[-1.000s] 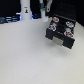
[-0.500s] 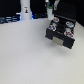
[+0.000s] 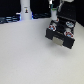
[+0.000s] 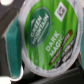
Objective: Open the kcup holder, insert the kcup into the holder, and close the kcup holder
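- The small white kcup with a round green foil lid (image 4: pixel 47 37) fills the wrist view, just beside the gripper's fingers; one pod is seen there.
- The fingers are closed on it and hold it.
- Farther off, the one black boxy kcup holder (image 3: pixel 61 32) sits on the white table (image 3: pixel 25 60), its tray open with about four pods, under the arm.

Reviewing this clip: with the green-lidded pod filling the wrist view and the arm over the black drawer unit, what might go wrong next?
1. The green-lidded white kcup fills the wrist view, hiding any slot beneath, so it may miss a slot.
2. The black boxy kcup holder already holds several pods; the kcup could land on one of them.
3. The gripper is closed on the kcup; an early release would drop the kcup onto the white table.
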Available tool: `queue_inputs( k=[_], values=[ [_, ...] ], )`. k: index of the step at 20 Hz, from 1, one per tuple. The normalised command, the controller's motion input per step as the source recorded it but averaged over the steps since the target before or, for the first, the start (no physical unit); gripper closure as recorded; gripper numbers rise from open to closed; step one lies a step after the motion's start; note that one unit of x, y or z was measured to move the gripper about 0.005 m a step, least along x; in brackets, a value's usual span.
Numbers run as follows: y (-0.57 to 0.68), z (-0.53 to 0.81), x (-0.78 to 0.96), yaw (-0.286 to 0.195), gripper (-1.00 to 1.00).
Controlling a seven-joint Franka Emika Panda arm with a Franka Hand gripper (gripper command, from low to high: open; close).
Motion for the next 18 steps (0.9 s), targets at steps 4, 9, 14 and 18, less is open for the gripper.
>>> queue_inputs(
  k=[4, 9, 14, 18],
  values=[
    [0.04, -0.11, 0.07, 0.010, 1.00],
    [0.03, -0.08, 0.13, 0.001, 1.00],
    [0.02, 0.28, 0.03, 0.017, -1.00],
    [0.17, 0.04, 0.08, 0.026, -1.00]
  ],
)
